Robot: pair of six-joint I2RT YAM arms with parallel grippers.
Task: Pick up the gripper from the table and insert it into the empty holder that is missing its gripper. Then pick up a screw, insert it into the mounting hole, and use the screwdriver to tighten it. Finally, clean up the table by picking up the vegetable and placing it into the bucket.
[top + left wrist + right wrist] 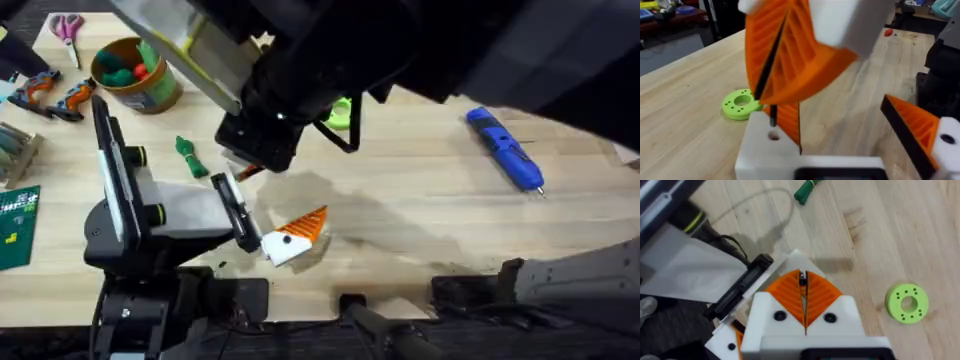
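Observation:
My right gripper (803,287) is shut on a small dark screw (772,117) and hangs tip-down over the left arm's finger. That finger is the white holder (765,145), with the mounting hole (774,135) just under the screw. The orange gripper (788,122) stands in the holder behind the hole. My left gripper (295,238) is open, its other orange-tipped finger (917,132) well apart. The blue screwdriver (505,148) lies at the far right. The dark green vegetable (190,157) lies left of the grippers. The bucket (165,95) stands at the back left.
A bright green ring (340,112) lies just behind the grippers. Scissors (68,28), orange-handled pliers (55,95) and a green board (18,225) sit along the left edge. The right arm looms large and dark across the top of the overhead view.

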